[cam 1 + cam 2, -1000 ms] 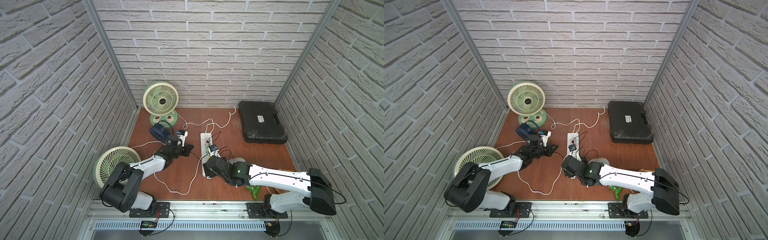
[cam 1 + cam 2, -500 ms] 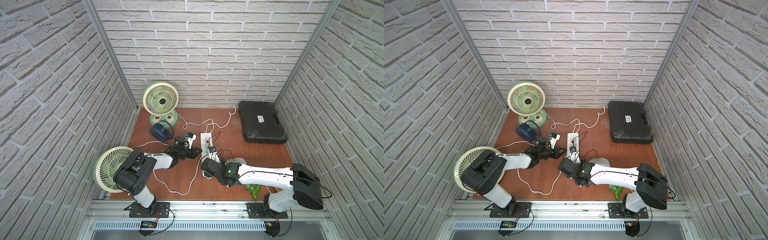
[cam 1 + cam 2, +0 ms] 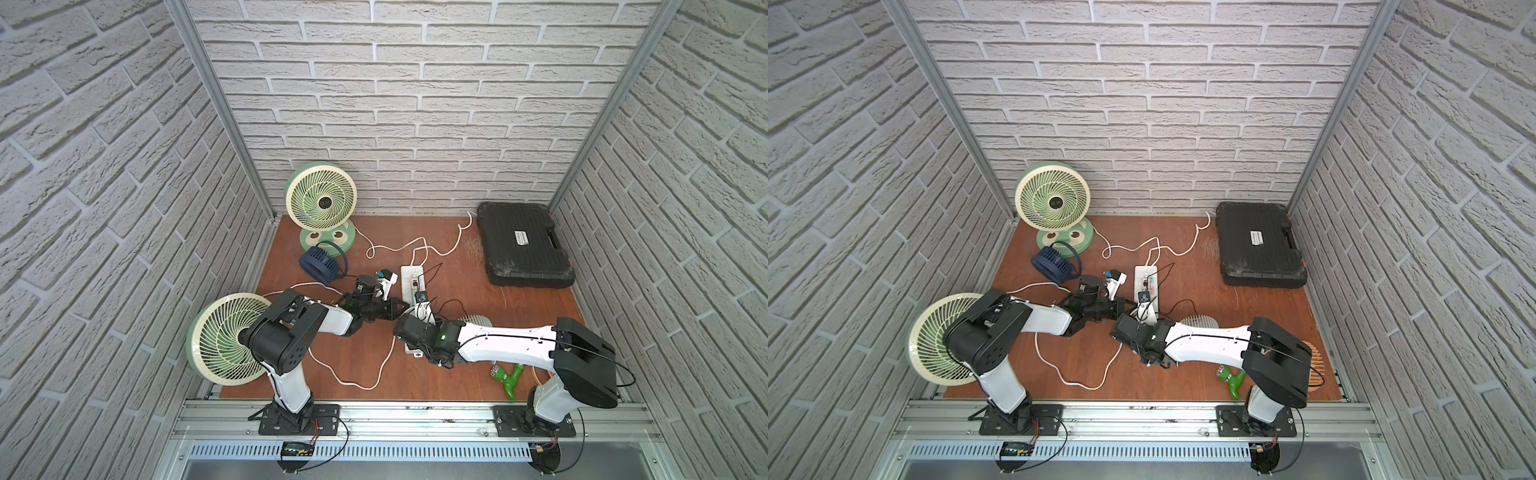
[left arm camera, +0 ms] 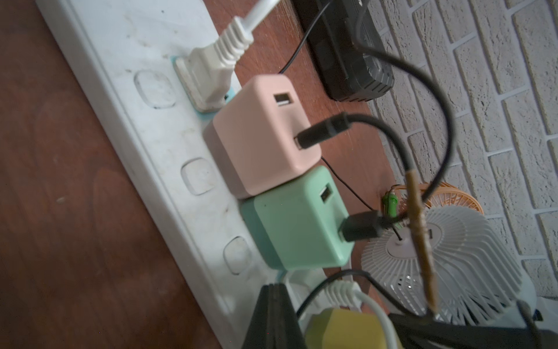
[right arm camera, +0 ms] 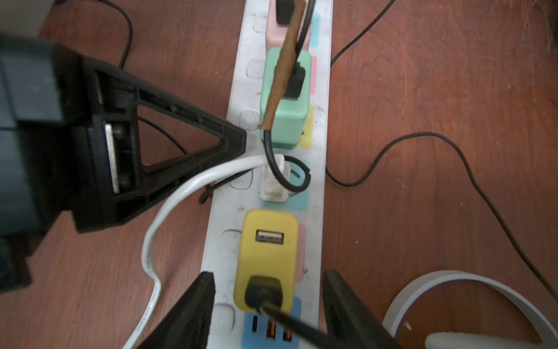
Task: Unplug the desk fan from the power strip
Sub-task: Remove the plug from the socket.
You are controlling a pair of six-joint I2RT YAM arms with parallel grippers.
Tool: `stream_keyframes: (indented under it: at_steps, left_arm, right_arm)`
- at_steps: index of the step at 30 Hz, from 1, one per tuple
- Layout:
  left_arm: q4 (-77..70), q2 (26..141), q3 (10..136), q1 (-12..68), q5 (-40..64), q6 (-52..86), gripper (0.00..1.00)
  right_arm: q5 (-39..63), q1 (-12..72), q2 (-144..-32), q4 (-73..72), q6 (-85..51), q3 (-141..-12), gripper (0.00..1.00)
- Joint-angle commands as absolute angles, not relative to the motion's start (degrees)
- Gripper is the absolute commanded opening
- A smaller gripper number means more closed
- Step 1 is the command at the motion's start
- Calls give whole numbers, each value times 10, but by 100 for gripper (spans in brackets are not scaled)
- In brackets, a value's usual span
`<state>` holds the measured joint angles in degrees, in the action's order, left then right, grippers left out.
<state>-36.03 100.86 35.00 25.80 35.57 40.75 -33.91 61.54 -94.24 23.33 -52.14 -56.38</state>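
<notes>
The power strip (image 5: pixel 320 145) lies on the wooden floor, also seen in both top views (image 3: pixel 409 276). Pink (image 4: pixel 259 133), green (image 5: pixel 287 99) and yellow (image 5: pixel 267 241) USB adapters and a white plug (image 5: pixel 273 181) sit in it. A green-and-cream desk fan (image 3: pixel 322 201) stands at the back; a second (image 3: pixel 226 338) leans front left. I cannot tell whose white cord (image 5: pixel 187 187) this is. My left gripper (image 5: pixel 241 139) is shut, its tip touching the strip's edge beside the green adapter. My right gripper (image 5: pixel 268 272) is open, fingers (image 5: pixel 187 314) straddling the strip at the yellow adapter.
A black tool case (image 3: pixel 525 249) lies back right. A navy mini fan (image 3: pixel 318 262) sits left of the strip and a white round fan (image 3: pixel 476 322) right of it. A green fitting (image 3: pixel 509 376) and an orange fan (image 3: pixel 1312 365) lie front right. Thin black cables cross the floor.
My left gripper has slid right from near the navy fan to the strip's edge. My right arm has come down over the strip's near end.
</notes>
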Motion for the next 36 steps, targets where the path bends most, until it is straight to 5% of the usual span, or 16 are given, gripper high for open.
stream_keyframes:
  at_steps: [1, 14, 25, 36]
  left_arm:
    - [-392, 1023, 364, 262, 364, 412, 0]
    - [-377, 1041, 374, 262, 364, 412, 0]
    - [-368, 1047, 378, 262, 360, 412, 0]
    - [-355, 1052, 380, 261, 350, 409, 0]
  right_arm:
    - [-363, 611, -957, 229, -529, -580, 59]
    - [-380, 607, -969, 222, -531, -582, 45]
    - [-375, 606, -981, 221, -510, -593, 22]
    - [-427, 618, -1001, 328, -557, -650, 16]
